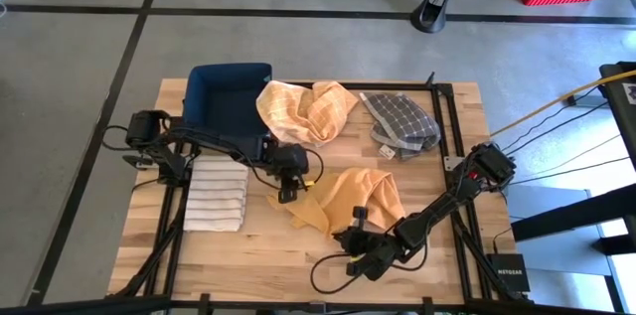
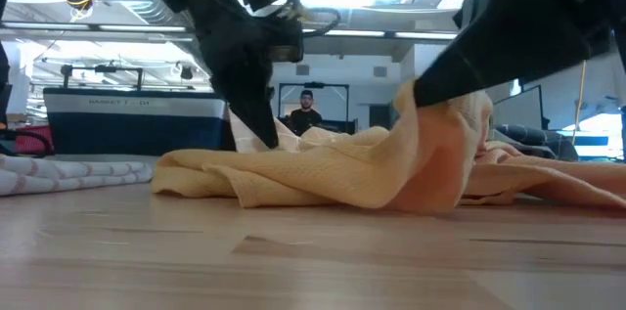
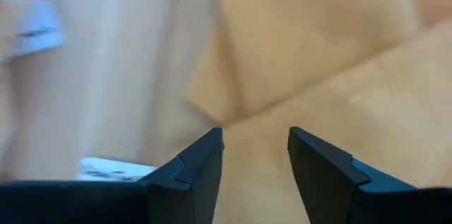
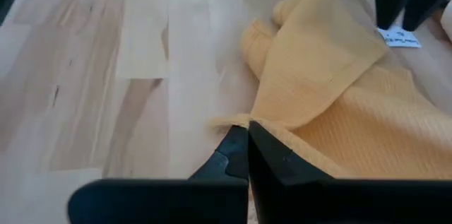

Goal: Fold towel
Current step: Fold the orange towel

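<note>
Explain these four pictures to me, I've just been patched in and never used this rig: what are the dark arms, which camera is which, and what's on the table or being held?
Two dark robot arms work at a wooden table. One picture looks straight down, one sits at table height, and one rides on each wrist.

The right gripper is shut on an edge of the yellow towel, seen pinched in its wrist view. The left gripper stands open over the towel's other end, holding nothing.

Also on the table: a folded striped towel, a dark blue bin, a crumpled orange checked cloth and a grey checked cloth. The low view shows a person in the room behind.
</note>
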Action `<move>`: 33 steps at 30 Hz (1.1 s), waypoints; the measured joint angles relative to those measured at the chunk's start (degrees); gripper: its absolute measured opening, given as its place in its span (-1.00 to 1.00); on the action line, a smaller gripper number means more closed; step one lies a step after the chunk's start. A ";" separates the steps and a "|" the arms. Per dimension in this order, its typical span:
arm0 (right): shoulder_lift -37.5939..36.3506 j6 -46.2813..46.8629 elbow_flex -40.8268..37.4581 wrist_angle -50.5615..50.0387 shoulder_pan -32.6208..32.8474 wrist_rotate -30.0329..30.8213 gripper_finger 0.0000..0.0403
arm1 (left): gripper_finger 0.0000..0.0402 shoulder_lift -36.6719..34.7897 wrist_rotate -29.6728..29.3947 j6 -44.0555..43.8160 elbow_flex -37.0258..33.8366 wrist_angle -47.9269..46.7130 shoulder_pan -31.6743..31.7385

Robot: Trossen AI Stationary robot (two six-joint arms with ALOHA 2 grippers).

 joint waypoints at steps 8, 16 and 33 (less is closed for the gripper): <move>0.13 0.28 0.00 -0.05 -0.05 -0.05 -1.00 | -0.23 2.24 -5.24 -0.73 -2.30 -0.42 1.53; 0.13 0.28 0.00 -0.07 -0.05 -0.05 -1.00 | -0.23 5.39 -2.19 3.19 -4.98 5.70 1.51; 0.13 0.02 0.00 -0.18 -0.05 -0.07 -1.00 | -0.95 7.16 0.89 8.29 -5.08 11.89 1.38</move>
